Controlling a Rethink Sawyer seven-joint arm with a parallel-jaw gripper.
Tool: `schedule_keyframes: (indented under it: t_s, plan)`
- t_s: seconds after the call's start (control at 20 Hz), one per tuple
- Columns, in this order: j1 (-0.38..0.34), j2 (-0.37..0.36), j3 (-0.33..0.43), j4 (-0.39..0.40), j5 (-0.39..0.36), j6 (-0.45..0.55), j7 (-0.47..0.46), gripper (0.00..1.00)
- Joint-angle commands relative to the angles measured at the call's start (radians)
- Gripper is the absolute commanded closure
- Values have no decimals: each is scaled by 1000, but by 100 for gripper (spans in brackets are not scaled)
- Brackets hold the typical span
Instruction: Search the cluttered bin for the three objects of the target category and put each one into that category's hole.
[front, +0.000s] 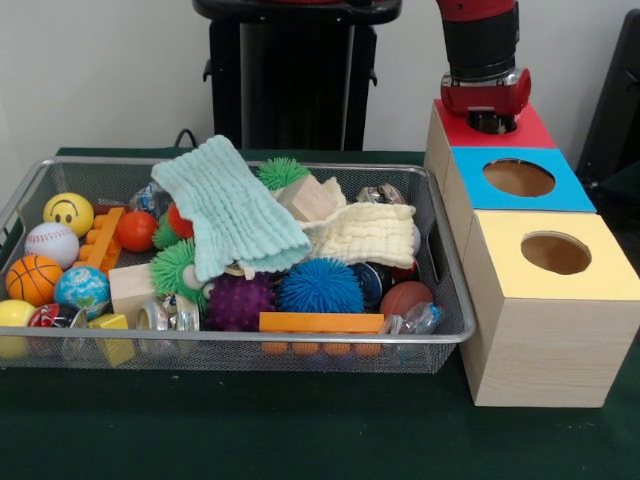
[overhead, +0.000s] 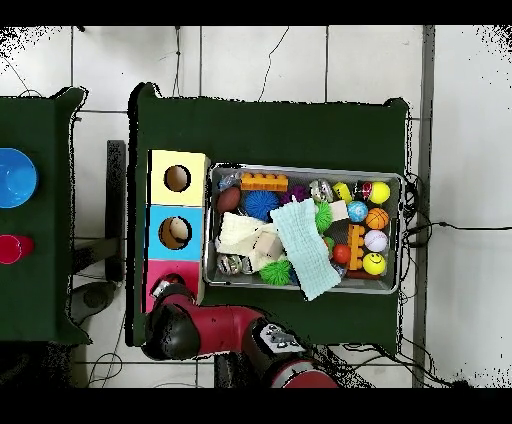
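Red hole (front: 492, 122): directly beneath the gripper, its opening mostly covered by the arm's end; the red-topped box (front: 530, 130) is the farthest of the three
Gripper (front: 491, 118): poised right at the red hole; whether it is spread, closed or carrying anything cannot be told, since the fingertips are hidden in both views
Blue hole (front: 518, 177): next box forward from the gripper, uncovered; the overhead view shows something pale inside it
Yellow hole (front: 556, 252): farthest from the gripper, nearest the front edge, looks empty
Bin (front: 30, 190): off to one side of the gripper, just beside the boxes, heaped with clutter
Bin contents: green cloth (front: 235, 205) and cream cloth (front: 365, 233) draped over spiky balls, sports balls, wooden blocks, orange bricks
Step in hand: by the look of it a drop at the red hole, or the pause just after
Next move: probably lift clear, swing back over the bin, choose another target item; the cloths may hide some
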Motion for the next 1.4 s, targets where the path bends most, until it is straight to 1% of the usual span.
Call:
schedule_keyframes:
  t_s: [0.05, 0.3, 0.35, 0.5, 0.55, 0.6, 0.7, 0.9, 1.05, 1.2, 1.25, 1.35, 1.4]
  plan:
    - [-23, 35, 1, -119, -20, 29, 63, 0]
    - [-37, 27, 13, -129, -23, 63, 46, 0]
    - [-19, 20, -6, -135, -7, 78, 46, 100]
    - [-20, 19, -3, -149, 10, 131, 36, 100]
    - [-37, 17, 19, -147, 10, 149, 36, 100]
    - [-25, 4, 4, -156, 7, 149, 27, 100]
    - [-24, -30, 9, -146, 22, 198, 34, 100]
    - [5, -89, -3, -138, 48, 241, 61, 100]
    - [11, -126, 0, -141, 59, 293, 71, 100]
    - [15, -187, 4, -140, 81, 377, 82, 100]
    - [8, -216, 16, -134, 92, 413, 87, 100]
    - [20, -271, 10, -135, 117, 498, 99, 100]
    - [35, -292, -5, -141, 127, 537, 109, 100]
